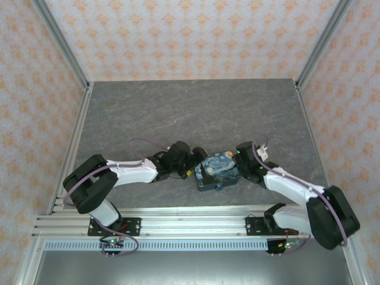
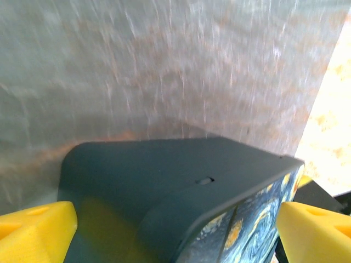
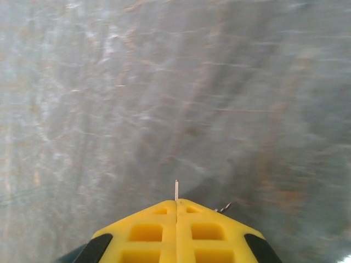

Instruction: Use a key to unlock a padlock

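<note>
The box [image 1: 217, 168], a square block with a starry blue-and-yellow top and dark teal sides, lies near the table's front middle. My left gripper [image 1: 191, 168] is at its left side. In the left wrist view its yellow fingers [image 2: 34, 233] are wide open near a corner of the box [image 2: 164, 175], whose teal side has a small slot [image 2: 204, 180]. My right gripper [image 1: 240, 158] hovers at the block's right edge. Its fingers are pressed together on the key [image 3: 176, 189]; only the pale metal tip sticks out past the right gripper [image 3: 176, 201].
Grey stone-patterned table [image 1: 190, 113] stretches behind the arms, bounded by patterned walls and metal corner posts [image 1: 62, 47]. A small twisted metal bit [image 3: 224, 207] peeks out beside the right fingers. The aluminium rail [image 1: 178, 222] runs along the near edge.
</note>
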Controlling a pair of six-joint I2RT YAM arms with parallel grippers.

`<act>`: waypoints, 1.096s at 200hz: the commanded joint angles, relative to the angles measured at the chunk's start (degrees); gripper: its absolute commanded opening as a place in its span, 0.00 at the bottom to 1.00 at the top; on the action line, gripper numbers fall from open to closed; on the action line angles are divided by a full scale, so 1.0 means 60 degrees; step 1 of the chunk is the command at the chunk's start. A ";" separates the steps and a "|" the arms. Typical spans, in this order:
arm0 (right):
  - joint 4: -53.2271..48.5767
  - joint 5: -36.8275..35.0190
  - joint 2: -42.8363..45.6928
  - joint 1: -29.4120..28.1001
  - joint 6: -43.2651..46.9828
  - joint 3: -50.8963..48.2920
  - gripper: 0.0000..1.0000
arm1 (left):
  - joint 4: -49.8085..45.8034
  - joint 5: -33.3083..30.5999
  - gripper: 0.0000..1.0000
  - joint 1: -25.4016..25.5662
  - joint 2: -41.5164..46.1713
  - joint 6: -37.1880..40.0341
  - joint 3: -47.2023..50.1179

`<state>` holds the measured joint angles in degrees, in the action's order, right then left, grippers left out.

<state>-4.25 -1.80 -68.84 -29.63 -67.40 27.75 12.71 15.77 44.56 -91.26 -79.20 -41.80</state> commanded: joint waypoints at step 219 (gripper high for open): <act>0.4861 0.7533 0.0063 0.2124 0.3490 0.0617 0.00 | -0.3270 0.0735 0.94 -0.3470 0.2215 0.4958 -0.1869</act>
<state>16.75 24.58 -68.62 -17.85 -52.36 29.95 -4.14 17.58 23.75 -79.77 -54.46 -49.41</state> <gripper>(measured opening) 0.043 0.942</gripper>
